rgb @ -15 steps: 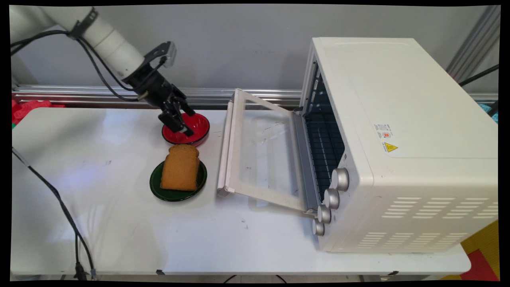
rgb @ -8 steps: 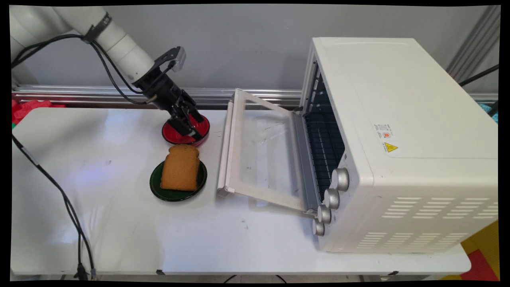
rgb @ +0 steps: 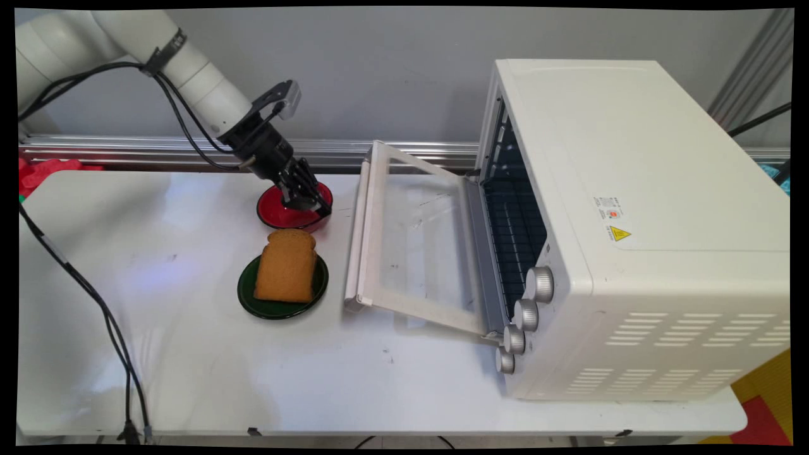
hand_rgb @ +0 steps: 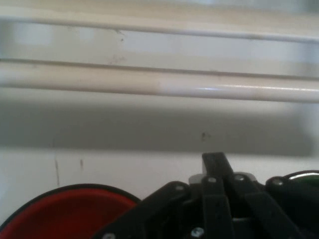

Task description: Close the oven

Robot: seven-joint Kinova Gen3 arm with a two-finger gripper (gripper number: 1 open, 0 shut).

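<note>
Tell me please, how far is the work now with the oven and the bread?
Done: the oven door lies open. In hand: nothing that I can see; the hand is at the red bowl's right rim, and whether it touches is unclear. Left, probably: the bread lies on the green plate, outside the oven.

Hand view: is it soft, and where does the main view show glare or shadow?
Hand view: soft throughout, the oven door's handle smeared, a grey shadow band beneath it. Main view: sharp; pale sheen on the table, the open door's shadow by the knobs.
</note>
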